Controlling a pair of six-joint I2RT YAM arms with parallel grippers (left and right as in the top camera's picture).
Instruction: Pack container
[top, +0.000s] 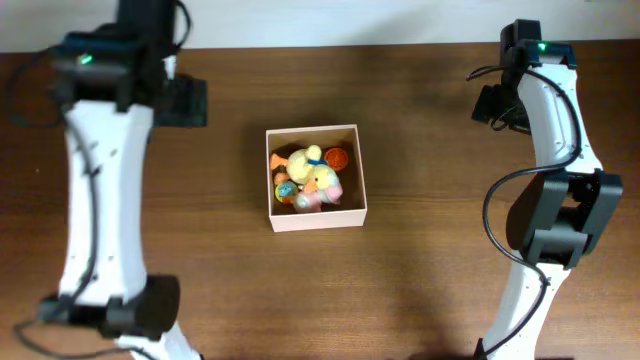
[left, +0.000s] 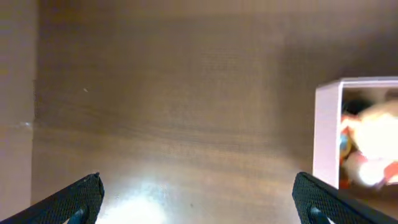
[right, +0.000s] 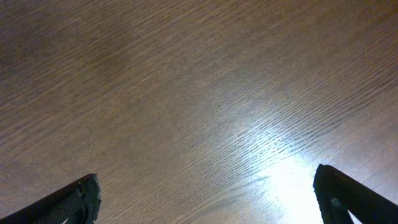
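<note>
Fingers wide apart and empty on left gripper (left: 198, 200) and right gripper (right: 205, 198).

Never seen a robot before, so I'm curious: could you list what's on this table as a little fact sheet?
Table: brown wood
Box: square, pale walls, open top, mid-table
Toys: small, colourful, piled inside the box
Left claw: open, empty, above bare wood beside the box
Right claw: open, empty, above bare wood
</note>
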